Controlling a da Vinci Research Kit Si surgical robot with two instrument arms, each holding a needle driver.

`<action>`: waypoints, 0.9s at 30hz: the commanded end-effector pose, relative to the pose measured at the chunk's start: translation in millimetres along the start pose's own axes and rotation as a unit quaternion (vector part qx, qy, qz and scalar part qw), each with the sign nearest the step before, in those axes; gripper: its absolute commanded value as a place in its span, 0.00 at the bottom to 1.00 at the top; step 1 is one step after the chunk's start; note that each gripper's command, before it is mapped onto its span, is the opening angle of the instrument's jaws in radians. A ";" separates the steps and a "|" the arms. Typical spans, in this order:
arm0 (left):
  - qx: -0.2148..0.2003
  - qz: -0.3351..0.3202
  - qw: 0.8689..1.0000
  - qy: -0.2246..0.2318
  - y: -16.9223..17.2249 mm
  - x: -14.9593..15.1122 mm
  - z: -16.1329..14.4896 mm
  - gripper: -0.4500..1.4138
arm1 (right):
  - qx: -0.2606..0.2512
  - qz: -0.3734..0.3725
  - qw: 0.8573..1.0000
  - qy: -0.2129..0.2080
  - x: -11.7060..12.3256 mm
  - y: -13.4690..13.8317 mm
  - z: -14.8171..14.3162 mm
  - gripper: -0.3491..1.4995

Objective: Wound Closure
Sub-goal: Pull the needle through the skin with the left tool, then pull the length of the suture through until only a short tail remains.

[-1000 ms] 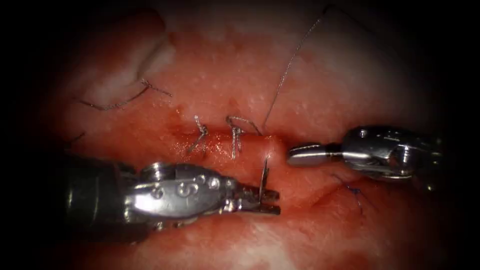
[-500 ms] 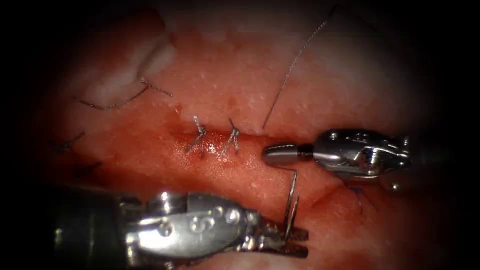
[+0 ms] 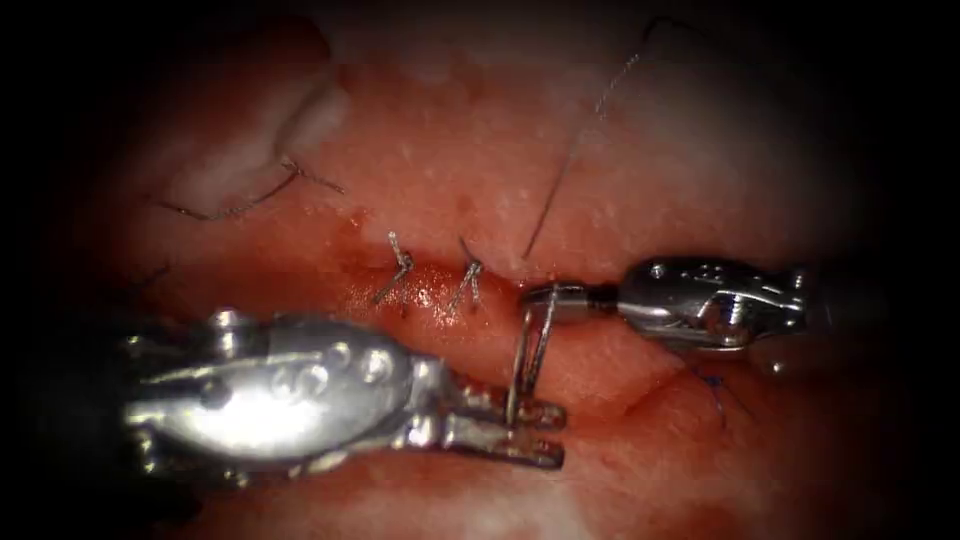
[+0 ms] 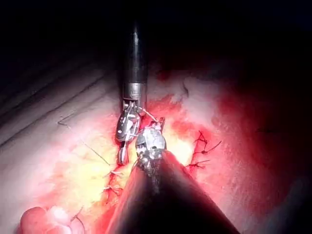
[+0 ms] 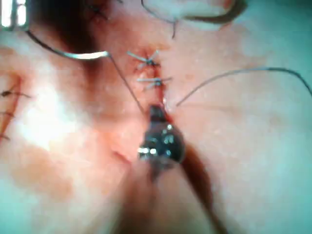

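Needle [image 3: 528,350]: thin, stiff, slick steel, out of the tissue [image 3: 620,190] near the cut's right end; left gripper [image 3: 535,435] clamps it near one end, right gripper [image 3: 555,300] closed at the thread by the cut, hold there unconfirmed; best gripped on the flat mid-body, not the tip.

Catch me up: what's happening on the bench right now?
Two tools are stitching a cut in the tissue, with two stitches already across it. The left tool grips the curved needle near one end, below the cut. The right tool has its tip at the thread by the cut; whether it grips is unclear. Thread trails up.
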 end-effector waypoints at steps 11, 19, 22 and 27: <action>0.032 0.032 0.999 -0.004 -0.5 1.4 -2.9 0.00 | 0.000 -0.008 1.000 -0.007 -0.7 -0.1 0.8 0.15; 0.072 0.069 0.995 -0.017 -1.5 1.9 -6.5 0.00 | -0.019 -0.007 1.000 0.016 3.1 -1.1 -2.7 0.31; 0.081 0.073 0.994 -0.020 -1.8 1.8 -7.1 0.00 | -0.021 -0.005 1.000 0.019 4.0 -1.8 -3.3 0.38; 0.091 0.079 0.992 -0.024 -2.0 2.0 -7.5 0.00 | -0.014 -0.002 1.000 0.018 4.2 -2.9 -2.8 0.61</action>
